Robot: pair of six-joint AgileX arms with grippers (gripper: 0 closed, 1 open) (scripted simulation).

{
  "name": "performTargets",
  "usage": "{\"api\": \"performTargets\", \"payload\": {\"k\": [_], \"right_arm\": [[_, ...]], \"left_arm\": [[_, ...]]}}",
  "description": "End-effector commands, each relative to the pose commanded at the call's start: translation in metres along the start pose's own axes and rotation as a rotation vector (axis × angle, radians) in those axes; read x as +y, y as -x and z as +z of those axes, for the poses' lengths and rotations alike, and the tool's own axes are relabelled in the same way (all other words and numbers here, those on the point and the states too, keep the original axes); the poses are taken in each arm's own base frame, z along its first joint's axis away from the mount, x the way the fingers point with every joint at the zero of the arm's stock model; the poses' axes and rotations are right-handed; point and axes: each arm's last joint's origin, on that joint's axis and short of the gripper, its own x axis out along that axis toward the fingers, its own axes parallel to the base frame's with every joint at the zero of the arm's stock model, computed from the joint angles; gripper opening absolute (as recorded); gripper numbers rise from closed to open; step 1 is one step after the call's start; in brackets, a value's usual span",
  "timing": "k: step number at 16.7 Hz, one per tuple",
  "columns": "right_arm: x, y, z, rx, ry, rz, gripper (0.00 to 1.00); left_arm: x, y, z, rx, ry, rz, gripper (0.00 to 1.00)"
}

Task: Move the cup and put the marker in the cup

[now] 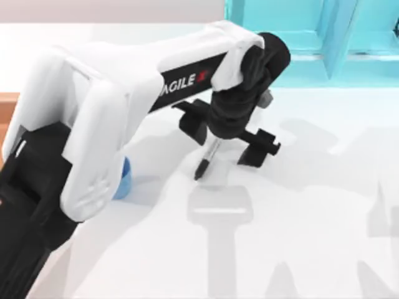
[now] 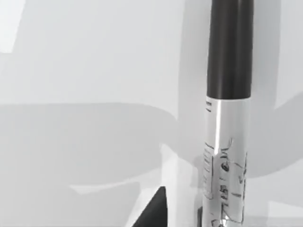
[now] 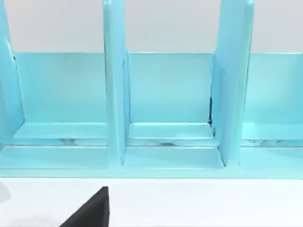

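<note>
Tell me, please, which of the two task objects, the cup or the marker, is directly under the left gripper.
The marker: it sits directly below the left gripper. The blue cup stands apart at the table's left, mostly hidden by the arm.

Seemingly "AGILE" on left arm (image 1: 187,80)

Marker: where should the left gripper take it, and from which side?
Grip the marker on its white-grey barrel, coming straight down from above. It lies flat on the table, slim, and the left gripper hangs over it, jaws open either side.
</note>
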Motion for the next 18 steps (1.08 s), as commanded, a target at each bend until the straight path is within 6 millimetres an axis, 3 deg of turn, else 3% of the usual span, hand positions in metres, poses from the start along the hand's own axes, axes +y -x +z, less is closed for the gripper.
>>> {"api": "performTargets", "payload": {"k": [5,13,14,18], "right_arm": [[0.0,0.0,0.0,0.0,0.0,0.0,1.0],[0.0,0.0,0.0,0.0,0.0,0.0,1.0],[0.0,0.0,0.0,0.0,0.0,0.0,1.0],[0.0,0.0,0.0,0.0,0.0,0.0,1.0]], "left_arm": [[0.0,0.0,0.0,0.0,0.0,0.0,0.02],[0.0,0.0,0.0,0.0,0.0,0.0,0.0],[-0.005,0.033,0.001,-0.051,0.017,-0.065,0.0],[-0.01,0.052,-0.013,-0.036,0.017,-0.063,0.0]]}}
